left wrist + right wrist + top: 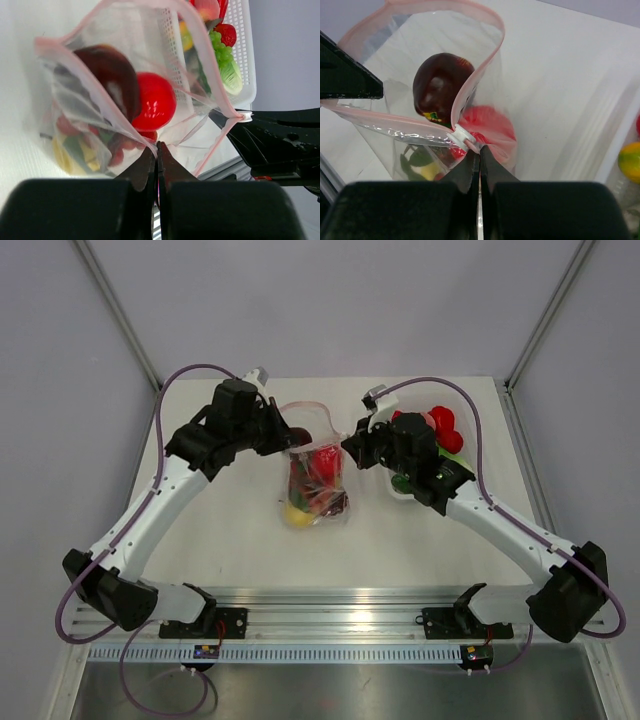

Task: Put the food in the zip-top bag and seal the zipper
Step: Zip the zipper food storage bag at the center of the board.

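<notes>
Bag (pixel 318 485) w/ food (pixel 155 102) sits mid tabletop (pixel 240 540), mouth open, L fingers (pixel 144 170) pinched shut on its zipper (pixel 390 118) rim & R fingers (pixel 492 170) shut on the slider (pixel 461 136): a hard tug could rip it or spill food.

Bag (pixel 330 502) is held upright mid-tabletop (pixel 220 530), its zipper (pixel 303 406) gaping in a loop at the top. Food (pixel 318 468), red and yellow, is showing inside. Left tool (pixel 287 437) and right tool (pixel 350 447) are touching the mouth's opposite sides. Basket (pixel 394 494) is sitting just right of it, carrying red and green pieces.
</notes>
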Action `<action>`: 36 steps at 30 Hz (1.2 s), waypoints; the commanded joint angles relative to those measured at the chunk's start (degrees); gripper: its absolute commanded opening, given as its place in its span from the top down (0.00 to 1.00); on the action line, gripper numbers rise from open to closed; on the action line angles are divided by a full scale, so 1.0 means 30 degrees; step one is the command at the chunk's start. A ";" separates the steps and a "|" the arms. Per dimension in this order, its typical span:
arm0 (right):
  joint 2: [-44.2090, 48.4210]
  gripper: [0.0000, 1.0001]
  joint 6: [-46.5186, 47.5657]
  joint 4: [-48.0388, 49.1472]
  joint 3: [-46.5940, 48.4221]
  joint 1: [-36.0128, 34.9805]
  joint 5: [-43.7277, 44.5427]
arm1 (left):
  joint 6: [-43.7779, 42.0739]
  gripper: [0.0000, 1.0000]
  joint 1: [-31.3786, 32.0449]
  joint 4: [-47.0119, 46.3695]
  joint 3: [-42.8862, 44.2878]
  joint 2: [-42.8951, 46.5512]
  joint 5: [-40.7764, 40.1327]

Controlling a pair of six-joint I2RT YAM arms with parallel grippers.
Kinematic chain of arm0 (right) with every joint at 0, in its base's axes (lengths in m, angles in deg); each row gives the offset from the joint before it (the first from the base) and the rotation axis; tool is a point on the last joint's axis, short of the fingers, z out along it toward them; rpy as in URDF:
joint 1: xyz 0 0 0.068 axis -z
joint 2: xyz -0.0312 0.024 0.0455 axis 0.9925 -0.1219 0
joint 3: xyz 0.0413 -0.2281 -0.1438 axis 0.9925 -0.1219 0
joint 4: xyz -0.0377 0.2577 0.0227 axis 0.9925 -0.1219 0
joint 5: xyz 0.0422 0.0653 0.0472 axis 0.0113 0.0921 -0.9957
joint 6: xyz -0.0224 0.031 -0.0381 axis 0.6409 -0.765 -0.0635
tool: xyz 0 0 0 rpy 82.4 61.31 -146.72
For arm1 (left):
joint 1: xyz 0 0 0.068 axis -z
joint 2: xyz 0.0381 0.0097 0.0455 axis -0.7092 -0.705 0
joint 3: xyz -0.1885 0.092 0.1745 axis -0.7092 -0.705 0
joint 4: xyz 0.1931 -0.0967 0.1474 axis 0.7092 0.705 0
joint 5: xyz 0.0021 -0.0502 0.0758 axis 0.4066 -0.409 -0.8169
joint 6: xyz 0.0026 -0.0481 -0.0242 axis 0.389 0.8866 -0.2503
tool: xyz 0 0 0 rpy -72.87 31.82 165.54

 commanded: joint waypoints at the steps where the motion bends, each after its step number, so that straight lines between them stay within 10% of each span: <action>1: -0.0294 1.00 0.0545 0.0898 0.1234 0.0661 -0.1821 | 0.0288 1.00 -0.0142 -0.0885 0.0043 0.0170 -0.1176; 7: 0.0203 0.97 -0.0651 0.0517 0.0066 0.1390 -0.3169 | 0.0637 1.00 -0.0142 -0.1263 -0.0542 0.0255 -0.1265; 11: 0.1430 0.67 -0.1476 0.1073 -0.1864 0.2241 -0.3816 | 0.0872 1.00 -0.0142 -0.1409 -0.0659 0.0430 -0.1440; 20: 0.4538 0.37 0.0982 0.7168 -0.7231 0.2361 -0.5161 | 0.1019 1.00 -0.0142 -0.1585 -0.1128 0.0753 -0.1559; 36: 0.0147 0.44 0.1220 0.8632 -0.4333 0.2331 -0.7564 | 0.1223 1.00 -0.0113 -0.1761 -0.1157 0.0519 -0.1089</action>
